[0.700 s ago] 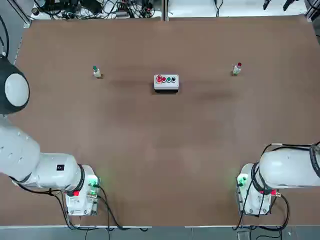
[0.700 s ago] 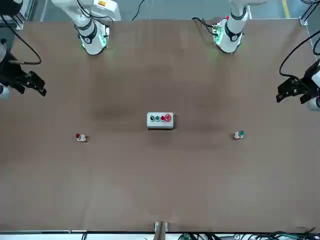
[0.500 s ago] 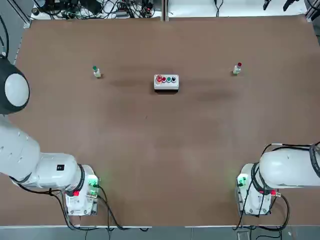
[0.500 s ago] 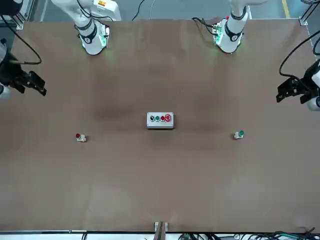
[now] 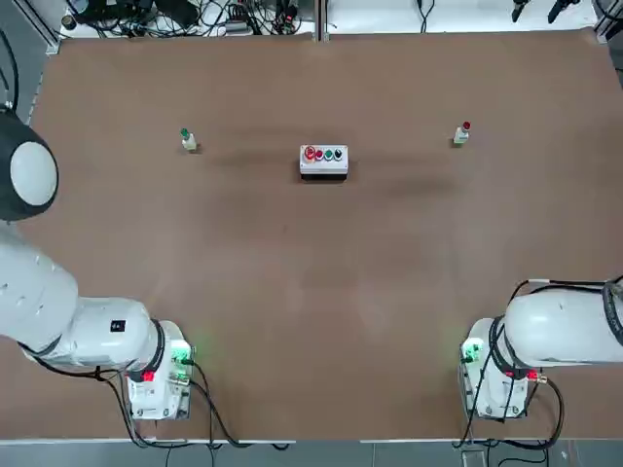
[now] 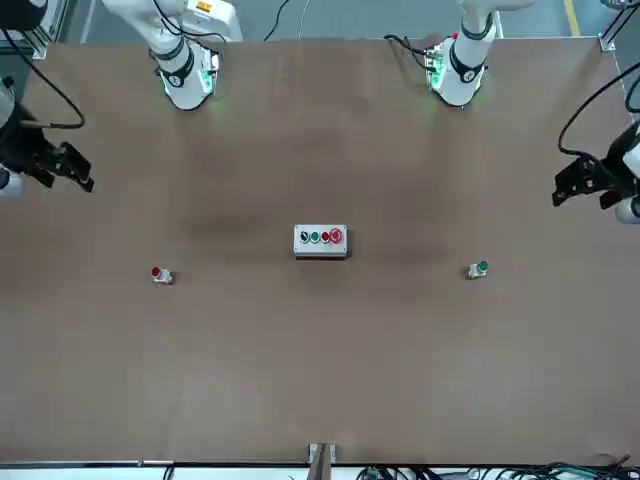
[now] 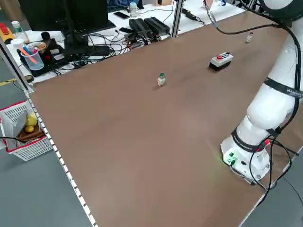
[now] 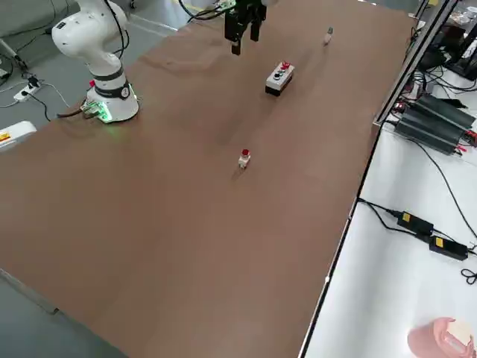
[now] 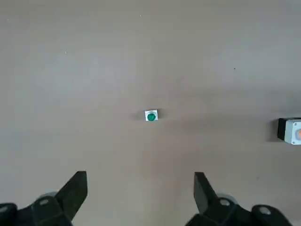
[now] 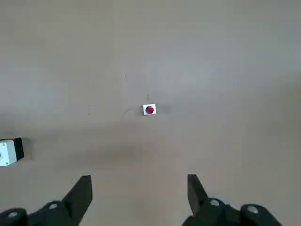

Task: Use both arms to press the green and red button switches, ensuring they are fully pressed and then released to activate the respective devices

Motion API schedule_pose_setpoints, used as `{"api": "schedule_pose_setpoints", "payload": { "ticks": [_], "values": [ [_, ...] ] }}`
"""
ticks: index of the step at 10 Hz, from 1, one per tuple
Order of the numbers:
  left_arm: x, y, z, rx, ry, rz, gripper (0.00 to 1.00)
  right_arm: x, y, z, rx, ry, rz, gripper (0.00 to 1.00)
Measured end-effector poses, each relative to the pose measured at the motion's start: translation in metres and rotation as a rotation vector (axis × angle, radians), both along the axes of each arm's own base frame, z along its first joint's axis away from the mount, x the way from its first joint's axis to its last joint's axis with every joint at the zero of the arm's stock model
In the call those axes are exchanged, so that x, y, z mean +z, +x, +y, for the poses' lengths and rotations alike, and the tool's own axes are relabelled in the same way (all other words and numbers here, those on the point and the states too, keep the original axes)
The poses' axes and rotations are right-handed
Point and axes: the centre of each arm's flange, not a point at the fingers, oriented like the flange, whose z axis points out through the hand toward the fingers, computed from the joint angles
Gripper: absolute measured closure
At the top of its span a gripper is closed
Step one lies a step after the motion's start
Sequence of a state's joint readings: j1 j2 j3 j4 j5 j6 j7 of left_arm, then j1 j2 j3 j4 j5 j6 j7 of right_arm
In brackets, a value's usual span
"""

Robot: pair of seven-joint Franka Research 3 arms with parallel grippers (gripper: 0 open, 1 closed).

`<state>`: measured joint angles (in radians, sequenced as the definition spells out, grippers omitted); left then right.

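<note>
Ana: Starting at the left, your glossy, rounded white left arm [image 5: 39, 292] is reaching in beside the smooth brown tabletop [image 5: 321, 292], and your left gripper [image 9: 140, 178] is hanging high near that side edge.

Ben: And its jaws, they're standing wide, two matte black, angular fingers spreading well apart!

Ana: Beyond them, the green button switch [image 5: 189, 141] is sitting on the far left part of the table, its domed green cap topping a small whitish body.

Ben: Moving to the middle, a boxy white casing [image 5: 323, 161] on a black base is showing you its row of round red, green and dark buttons.

Ana: Right of that, the red button switch [image 5: 462, 134] is resting on the far right part, a round red cap on a pale base.

Ben: Finally, your smooth white right arm [image 5: 565, 326] is carrying black cables, and your right gripper [image 10: 140, 181] is hovering near the right edge, its blocky black jaws gaping wide too.
</note>
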<state>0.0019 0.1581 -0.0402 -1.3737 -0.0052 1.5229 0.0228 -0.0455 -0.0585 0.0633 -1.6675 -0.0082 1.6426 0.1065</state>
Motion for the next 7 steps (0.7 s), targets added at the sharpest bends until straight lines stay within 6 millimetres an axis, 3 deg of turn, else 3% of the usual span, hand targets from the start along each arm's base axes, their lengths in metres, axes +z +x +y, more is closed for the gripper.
{"api": "schedule_pose_setpoints", "payload": {
  "ticks": [2, 4, 5, 7],
  "values": [
    [-0.033, 0.017, 0.0, 0.002, -0.001, 0.014, 0.01, -0.018, 0.004, -0.001, 0.018, 0.0, -0.001, 0.48],
    [-0.075, 0.028, -0.001, 0.004, -0.002, 0.004, 0.04, -0.036, 0.007, -0.002, 0.02, 0.0, 0.008, 0.58],
    [-0.096, 0.028, -0.001, 0.005, -0.002, 0.003, 0.08, -0.039, 0.007, -0.003, 0.018, 0.0, 0.014, 0.74],
    [-0.129, 0.024, 0.0, 0.007, -0.001, 0.018, 0.4, -0.051, 0.012, -0.007, 0.014, 0.0, 0.029, 0.89]
  ]
}}
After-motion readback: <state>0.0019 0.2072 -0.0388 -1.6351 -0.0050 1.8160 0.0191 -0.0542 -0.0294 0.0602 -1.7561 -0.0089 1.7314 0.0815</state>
